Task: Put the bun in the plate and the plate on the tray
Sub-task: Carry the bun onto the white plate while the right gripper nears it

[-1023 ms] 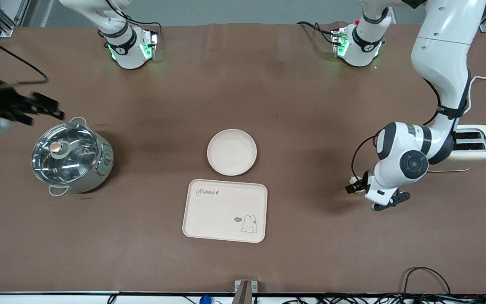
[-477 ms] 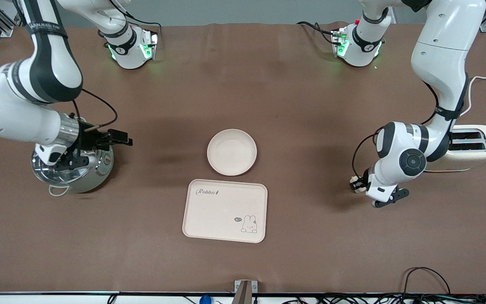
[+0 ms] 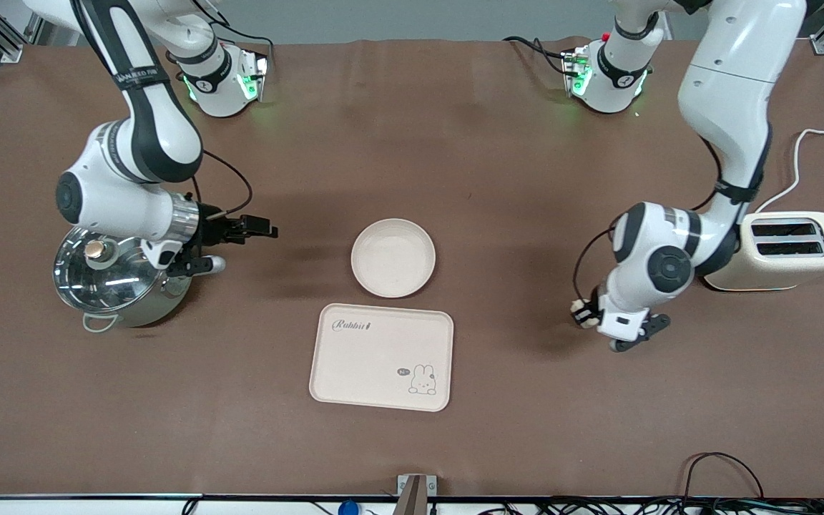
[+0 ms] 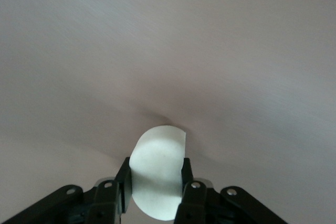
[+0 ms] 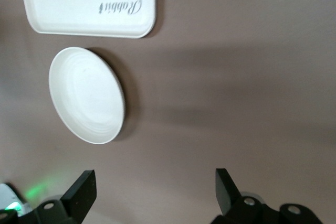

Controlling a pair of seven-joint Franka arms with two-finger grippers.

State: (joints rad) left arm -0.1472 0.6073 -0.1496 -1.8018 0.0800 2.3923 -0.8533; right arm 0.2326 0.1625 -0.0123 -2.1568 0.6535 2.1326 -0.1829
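The bun is a small cream-white lump pinched in my left gripper, a little above the bare table between the toaster and the tray. In the left wrist view the bun fills the gap between the fingers. The round plate sits at the table's middle and holds nothing. The Rabbit tray lies just nearer the camera than the plate. My right gripper is open and empty, over the table between the pot and the plate. The right wrist view shows the plate and the tray.
A steel pot with a glass lid stands toward the right arm's end, partly under the right arm's wrist. A cream toaster with a white cord stands toward the left arm's end.
The right arm has swung in from the table's end, past the pot, toward the plate. The left gripper has just closed on the bun.
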